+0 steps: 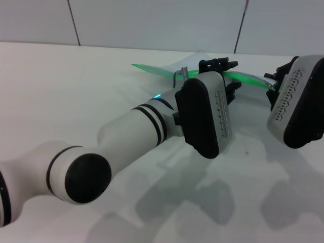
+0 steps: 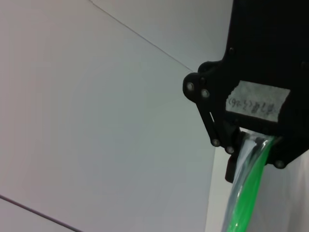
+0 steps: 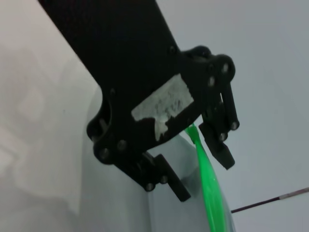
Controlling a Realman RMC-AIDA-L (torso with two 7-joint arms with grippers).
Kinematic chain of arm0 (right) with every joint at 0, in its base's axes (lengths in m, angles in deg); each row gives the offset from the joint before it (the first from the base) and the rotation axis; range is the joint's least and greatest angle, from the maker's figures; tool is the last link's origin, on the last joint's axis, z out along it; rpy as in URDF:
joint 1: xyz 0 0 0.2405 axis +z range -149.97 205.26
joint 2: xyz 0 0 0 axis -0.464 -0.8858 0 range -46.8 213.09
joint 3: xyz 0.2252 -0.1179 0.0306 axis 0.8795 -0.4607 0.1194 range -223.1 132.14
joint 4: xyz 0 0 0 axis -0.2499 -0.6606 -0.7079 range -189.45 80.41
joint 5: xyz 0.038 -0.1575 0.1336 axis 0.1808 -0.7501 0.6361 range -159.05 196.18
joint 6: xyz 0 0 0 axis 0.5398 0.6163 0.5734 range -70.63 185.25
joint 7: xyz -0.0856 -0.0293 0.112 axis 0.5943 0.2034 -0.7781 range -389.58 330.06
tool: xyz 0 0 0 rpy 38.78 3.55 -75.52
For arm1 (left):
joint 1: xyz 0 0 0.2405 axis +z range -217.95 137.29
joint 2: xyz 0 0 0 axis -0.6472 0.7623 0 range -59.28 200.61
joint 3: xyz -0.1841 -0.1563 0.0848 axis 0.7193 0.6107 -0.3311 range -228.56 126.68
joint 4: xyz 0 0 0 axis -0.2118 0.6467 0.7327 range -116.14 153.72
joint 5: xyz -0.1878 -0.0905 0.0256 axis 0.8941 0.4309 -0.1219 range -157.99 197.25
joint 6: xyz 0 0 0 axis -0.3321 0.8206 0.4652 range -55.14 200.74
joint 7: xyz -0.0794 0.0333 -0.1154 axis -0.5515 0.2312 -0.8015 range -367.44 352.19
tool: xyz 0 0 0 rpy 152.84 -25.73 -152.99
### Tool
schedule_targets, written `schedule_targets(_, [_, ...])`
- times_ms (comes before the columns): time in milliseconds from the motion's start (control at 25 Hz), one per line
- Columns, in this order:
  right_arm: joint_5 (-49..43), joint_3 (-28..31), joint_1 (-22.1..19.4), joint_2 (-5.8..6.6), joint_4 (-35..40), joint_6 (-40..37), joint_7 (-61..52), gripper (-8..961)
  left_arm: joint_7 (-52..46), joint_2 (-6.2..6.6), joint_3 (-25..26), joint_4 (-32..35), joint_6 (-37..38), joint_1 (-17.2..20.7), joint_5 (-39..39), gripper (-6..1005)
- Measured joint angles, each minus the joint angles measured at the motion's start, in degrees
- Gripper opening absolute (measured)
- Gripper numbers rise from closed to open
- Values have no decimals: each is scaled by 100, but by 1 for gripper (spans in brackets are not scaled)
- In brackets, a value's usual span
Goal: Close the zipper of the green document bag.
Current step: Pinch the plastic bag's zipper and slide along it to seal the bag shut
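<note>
The zipper (image 1: pixel 152 70) is a bright green strip arching slightly above the white table at the far side. The green document bag (image 3: pixel 159 212) shows as a pale translucent sheet beside the strip; in the head view my arms hide most of it. My left gripper (image 1: pixel 218 65) sits at the middle of the strip. In the left wrist view the left gripper (image 2: pixel 256 150) is shut on the zipper (image 2: pixel 246 198), with a small shiny piece at the pinch. My right gripper (image 1: pixel 272 81) is at the strip's right end. There the right gripper (image 3: pixel 203 176) stands open, the zipper (image 3: pixel 212 203) running between its fingers.
The white table (image 1: pixel 76 91) stretches to the left and front. A pale panelled wall (image 1: pixel 152 20) rises right behind the bag. My left forearm (image 1: pixel 136 131) lies across the middle of the table, and the right wrist housing (image 1: pixel 298 101) hangs at the right edge.
</note>
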Motion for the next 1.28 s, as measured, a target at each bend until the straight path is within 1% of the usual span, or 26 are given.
schedule_targets(160, [0,-3,9,0,31,0,0,53,-41,-6,-117,89,101,-62,5,428])
schedule_targets(480, [0,-1,8,0,47,0,0,53,-106,-7,-118,110,105,-73,8,416])
schedule_targets(1280, [0,0,31,0,2,0,0,53,-114,2,-126,171,162,-70,149,326])
